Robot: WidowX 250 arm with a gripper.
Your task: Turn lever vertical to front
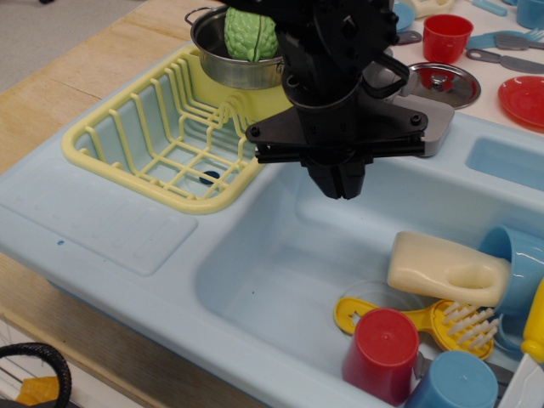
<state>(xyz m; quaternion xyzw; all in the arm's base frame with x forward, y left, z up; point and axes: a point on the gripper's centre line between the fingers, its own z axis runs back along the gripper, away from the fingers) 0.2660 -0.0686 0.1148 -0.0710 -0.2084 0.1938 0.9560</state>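
Note:
My black gripper (340,185) hangs over the back of the light blue sink basin (280,255), in front of the grey toy tap. Its two fingers point down and look pressed together, holding nothing. The arm hides the tap column and the lever. Only a corner of the tap's flat grey base (433,127) shows behind the gripper's crossbar, on the sink's back rim.
A yellow dish rack (144,140) sits left of the basin, with a steel pot (223,66) holding a green vegetable (246,34) at its far end. A silver lid with a silver knob (446,83) lies behind the tap. A cream scoop (442,269), yellow brush (425,321), red cup (380,355) and blue cups (455,382) fill the basin's right front.

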